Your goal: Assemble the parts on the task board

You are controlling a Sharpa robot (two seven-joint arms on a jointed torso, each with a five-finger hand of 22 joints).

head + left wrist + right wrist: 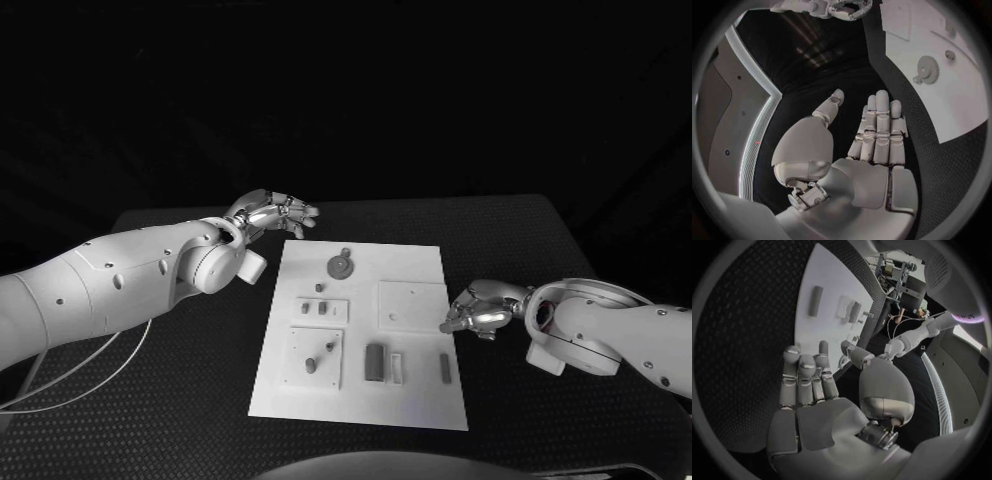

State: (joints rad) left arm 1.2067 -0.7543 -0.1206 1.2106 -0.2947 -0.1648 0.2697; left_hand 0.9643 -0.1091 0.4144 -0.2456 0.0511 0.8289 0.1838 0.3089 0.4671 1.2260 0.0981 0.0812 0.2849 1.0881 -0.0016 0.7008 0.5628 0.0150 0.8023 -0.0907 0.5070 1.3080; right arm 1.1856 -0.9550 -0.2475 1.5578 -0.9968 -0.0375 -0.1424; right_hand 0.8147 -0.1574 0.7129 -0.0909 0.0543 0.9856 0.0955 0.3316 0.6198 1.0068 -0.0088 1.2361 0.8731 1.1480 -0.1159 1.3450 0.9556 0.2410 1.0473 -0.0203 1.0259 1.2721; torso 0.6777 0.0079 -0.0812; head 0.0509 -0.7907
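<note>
Black table (pixel 173 400) bearing white board (pixel 411 262) with parts at centre; right hand (pixel 476 312), empty and fingers apart, at board's right edge, nearer loose bar (pixel 446 368) than left hand (pixel 274 212), likewise empty, off far-left corner.

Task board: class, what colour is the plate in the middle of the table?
White; the task board shows best in the head view.
</note>
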